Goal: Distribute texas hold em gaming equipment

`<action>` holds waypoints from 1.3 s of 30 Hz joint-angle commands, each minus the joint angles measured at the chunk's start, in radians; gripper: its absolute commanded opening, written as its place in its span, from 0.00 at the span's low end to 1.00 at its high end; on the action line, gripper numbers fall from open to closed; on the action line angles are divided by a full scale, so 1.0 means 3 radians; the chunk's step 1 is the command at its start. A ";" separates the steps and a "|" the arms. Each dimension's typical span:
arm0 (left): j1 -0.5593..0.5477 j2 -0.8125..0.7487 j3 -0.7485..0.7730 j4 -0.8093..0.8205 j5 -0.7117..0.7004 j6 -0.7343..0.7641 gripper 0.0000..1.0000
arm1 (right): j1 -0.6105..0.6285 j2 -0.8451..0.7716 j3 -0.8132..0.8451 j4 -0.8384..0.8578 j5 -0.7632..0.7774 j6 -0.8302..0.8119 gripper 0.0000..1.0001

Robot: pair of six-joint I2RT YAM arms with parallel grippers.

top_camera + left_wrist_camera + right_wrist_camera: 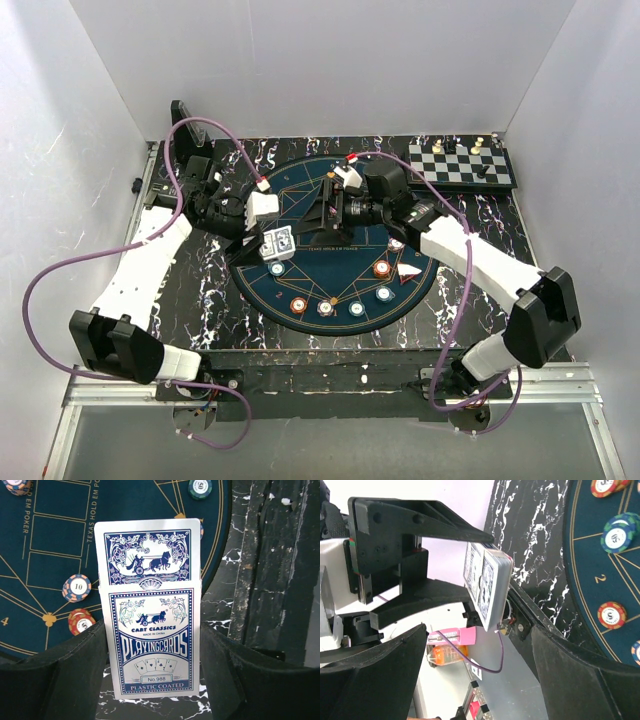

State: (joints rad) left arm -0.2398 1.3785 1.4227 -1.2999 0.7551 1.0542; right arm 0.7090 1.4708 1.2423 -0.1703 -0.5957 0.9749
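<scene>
Card dealing seems in hand: the left jaws clench the Cart Classics card box [152, 650] above the poker mat [50, 540] edge, the deck of cards protruding, and the right jaws, released and facing it, should next pinch that deck

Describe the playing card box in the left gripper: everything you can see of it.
The card box is a small silvery-white carton printed in blue: a horse-drawn chariot, "Cart Classics Playing Cards", "No.988", "Plastic Coated". Its top is open, and the deck of cards with a blue chariot back sticks up out of it. It is clamped at both side edges between the black fingers of the left gripper, held over the left part of the dark-blue mat.
</scene>
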 commanded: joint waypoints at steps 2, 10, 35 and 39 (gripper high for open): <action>-0.0080 -0.0039 0.0248 -0.0044 0.0040 -0.0303 0.00 | 0.0076 0.0195 0.0210 0.0517 -0.0229 0.0278 0.92; -0.0172 -0.0044 0.0422 -0.0029 -0.0017 -0.0400 0.00 | 0.0204 0.0476 0.0441 0.0363 -0.0223 0.0283 0.85; -0.0218 -0.0044 0.0483 0.0324 -0.0093 -0.0947 0.86 | 0.0209 0.0712 0.0093 0.1534 -0.0566 0.1158 0.18; -0.0218 -0.0182 0.0376 0.0431 -0.0037 -0.0983 0.98 | 0.0193 0.0696 -0.0065 0.1825 -0.0561 0.1326 0.14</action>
State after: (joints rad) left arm -0.2989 1.3800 1.5295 -1.2377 0.7059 0.7986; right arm 0.7643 1.6951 1.2537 0.2222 -0.7322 1.3094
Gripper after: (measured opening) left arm 0.972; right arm 0.287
